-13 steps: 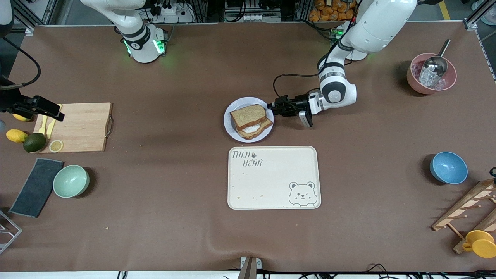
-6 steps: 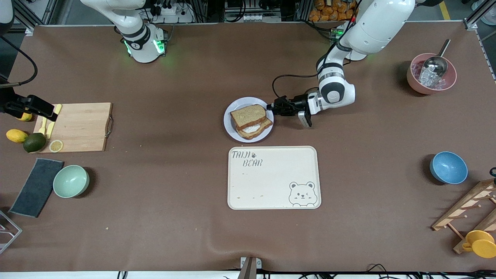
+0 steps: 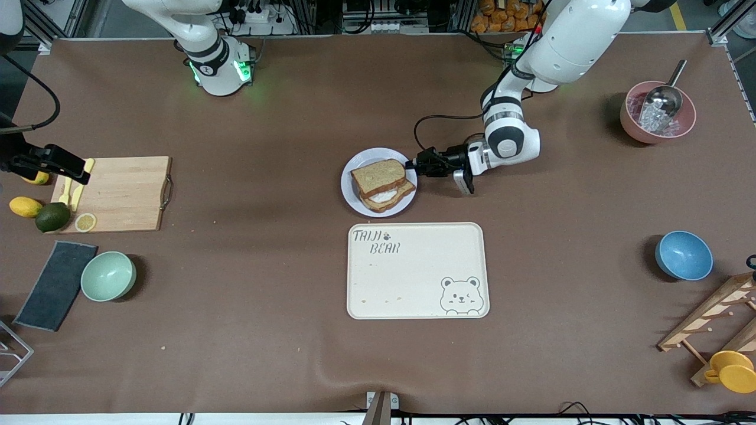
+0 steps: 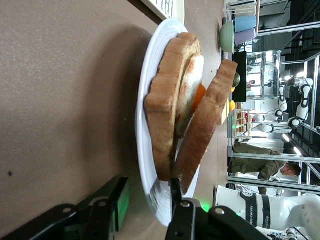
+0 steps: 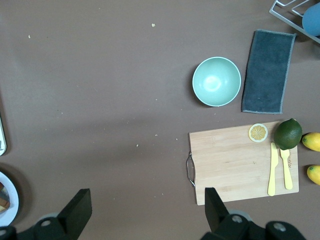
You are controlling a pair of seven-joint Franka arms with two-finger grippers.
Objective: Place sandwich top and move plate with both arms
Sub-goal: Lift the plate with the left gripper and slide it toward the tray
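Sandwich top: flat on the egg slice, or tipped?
Tipped. In the left wrist view the sandwich top leans on the egg slice, one edge raised, on the plate.

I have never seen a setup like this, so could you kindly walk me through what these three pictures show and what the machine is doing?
These are two white robot arms bolted along one edge of a brown table, each ending in a two-fingered claw. The wide picture comes from a high camera facing them; the other two come from cameras on each arm's wrist.

Mid-table sits the plate carrying a sandwich: the sandwich top leans on a slice with fried egg. The left claw is at the plate's rim, fingers open, one either side of the rim, as its wrist picture shows up close.

The right claw hangs open over a cutting board, holding nothing; its wrist camera looks down on that board, a green bowl and a dark cloth.

Nearer the front camera lies a bear-printed tray.
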